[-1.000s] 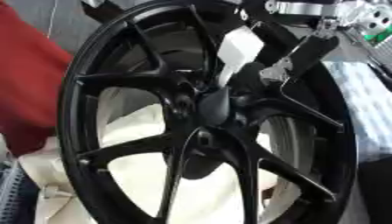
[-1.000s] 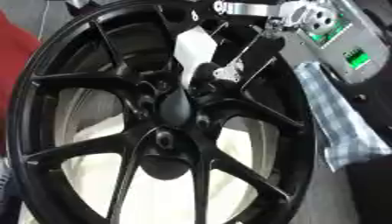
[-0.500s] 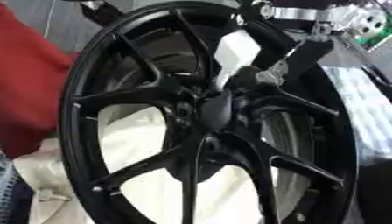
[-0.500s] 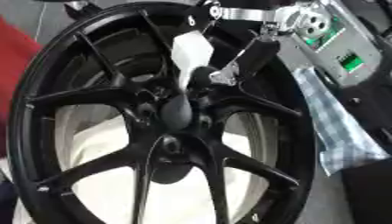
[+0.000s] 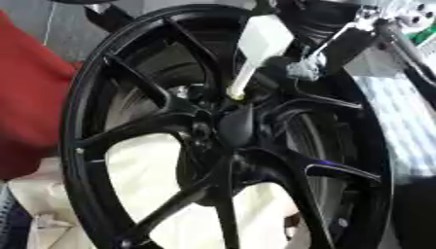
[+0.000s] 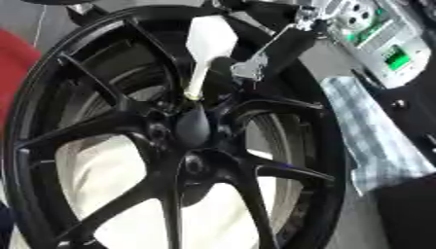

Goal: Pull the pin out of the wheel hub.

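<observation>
Wheel [image 6: 170,146] stands tilted on its rim over a cream cloth [image 5: 145,170], hub face [image 6: 191,129] toward the head, probably so the bolt holes are reachable from the front. White pin [image 6: 207,51] sits with its thin tip at a hole just above the hub centre, wide head angled up and away. Right hand [image 6: 255,58] comes in from the upper right, fingers curled on the pin's head, lined up to draw it out along its axis; left hand not visible.

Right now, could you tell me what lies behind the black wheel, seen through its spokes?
Through the wheel's lower spokes shows cream-white cloth or padding; red fabric lies past the left rim. What supports the wheel underneath stays hidden by the spokes and rim.
</observation>
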Robot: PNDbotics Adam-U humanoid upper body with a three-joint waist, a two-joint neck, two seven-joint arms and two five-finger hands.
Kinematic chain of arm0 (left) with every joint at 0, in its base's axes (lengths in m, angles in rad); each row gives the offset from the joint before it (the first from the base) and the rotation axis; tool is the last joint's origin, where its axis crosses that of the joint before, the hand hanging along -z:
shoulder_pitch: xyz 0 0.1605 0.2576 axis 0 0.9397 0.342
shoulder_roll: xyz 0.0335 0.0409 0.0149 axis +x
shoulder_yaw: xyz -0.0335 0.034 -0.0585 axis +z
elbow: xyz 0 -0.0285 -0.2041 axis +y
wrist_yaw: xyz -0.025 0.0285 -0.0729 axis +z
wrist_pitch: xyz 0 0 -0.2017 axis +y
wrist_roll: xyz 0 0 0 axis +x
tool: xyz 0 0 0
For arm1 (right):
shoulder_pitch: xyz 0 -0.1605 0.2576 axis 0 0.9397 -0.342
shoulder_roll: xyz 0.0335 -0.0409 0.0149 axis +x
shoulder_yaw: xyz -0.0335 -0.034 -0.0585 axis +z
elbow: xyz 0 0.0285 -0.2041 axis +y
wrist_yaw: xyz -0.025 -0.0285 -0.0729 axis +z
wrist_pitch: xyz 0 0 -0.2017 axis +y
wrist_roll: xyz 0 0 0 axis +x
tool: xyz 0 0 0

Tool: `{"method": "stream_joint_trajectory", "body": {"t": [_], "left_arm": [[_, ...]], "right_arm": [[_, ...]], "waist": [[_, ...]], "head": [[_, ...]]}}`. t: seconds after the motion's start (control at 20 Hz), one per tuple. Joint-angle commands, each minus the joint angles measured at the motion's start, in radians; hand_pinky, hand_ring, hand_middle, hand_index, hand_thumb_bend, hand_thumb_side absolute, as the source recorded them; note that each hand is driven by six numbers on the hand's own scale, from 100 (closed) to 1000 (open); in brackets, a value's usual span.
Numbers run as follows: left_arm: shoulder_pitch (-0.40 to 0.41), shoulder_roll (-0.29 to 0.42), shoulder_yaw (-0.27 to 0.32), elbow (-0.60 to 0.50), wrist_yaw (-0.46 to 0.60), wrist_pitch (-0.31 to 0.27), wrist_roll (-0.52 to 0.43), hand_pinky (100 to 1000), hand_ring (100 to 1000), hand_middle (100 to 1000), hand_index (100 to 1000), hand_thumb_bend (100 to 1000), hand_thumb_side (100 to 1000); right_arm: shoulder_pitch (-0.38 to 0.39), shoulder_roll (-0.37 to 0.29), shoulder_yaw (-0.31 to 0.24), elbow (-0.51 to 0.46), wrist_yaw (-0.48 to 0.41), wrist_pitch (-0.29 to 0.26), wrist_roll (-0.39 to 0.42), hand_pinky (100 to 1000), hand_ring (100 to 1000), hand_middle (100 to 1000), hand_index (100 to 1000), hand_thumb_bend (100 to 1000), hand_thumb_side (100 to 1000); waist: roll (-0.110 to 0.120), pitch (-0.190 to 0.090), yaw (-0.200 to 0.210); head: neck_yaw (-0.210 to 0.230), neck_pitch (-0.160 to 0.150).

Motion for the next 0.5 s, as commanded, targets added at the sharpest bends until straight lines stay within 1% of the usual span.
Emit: {"method": "stream_joint_trajectory", "body": {"t": [0.05,0.2,0.3,0.4,0.5], "left_arm": [[-0.010,0.029,0.010,-0.017,-0.003,-0.002,-0.003,780,806,609,770,100,674],[-0.006,0.032,0.013,-0.017,-0.005,-0.002,-0.001,780,805,609,770,100,673],[0.002,0.034,0.016,-0.017,-0.005,-0.001,0.002,780,804,609,770,100,673],[0.013,0.036,0.020,-0.017,-0.007,0.000,0.007,780,804,608,770,100,673],[0.025,0.038,0.026,-0.017,-0.009,0.002,0.013,780,804,608,770,100,672]], "right_arm": [[-0.006,-0.062,-0.050,-0.029,-0.093,0.025,-0.001,845,789,375,425,119,179],[-0.001,-0.088,-0.089,-0.042,-0.172,0.046,-0.011,848,792,381,431,100,153],[0.016,-0.112,-0.129,-0.046,-0.241,0.051,-0.039,850,795,393,444,100,126],[0.055,-0.144,-0.183,-0.037,-0.307,0.045,-0.086,853,796,399,451,100,106],[0.125,-0.179,-0.245,-0.027,-0.363,0.026,-0.142,852,793,402,455,100,100]], "waist": [[0.007,-0.028,-0.002],[0.010,-0.032,-0.011],[0.014,-0.038,-0.024],[0.020,-0.044,-0.044],[0.028,-0.051,-0.066]], "head": [[-0.008,-0.005],[-0.006,0.003],[0.001,0.015],[0.015,0.026],[0.031,0.036]]}}
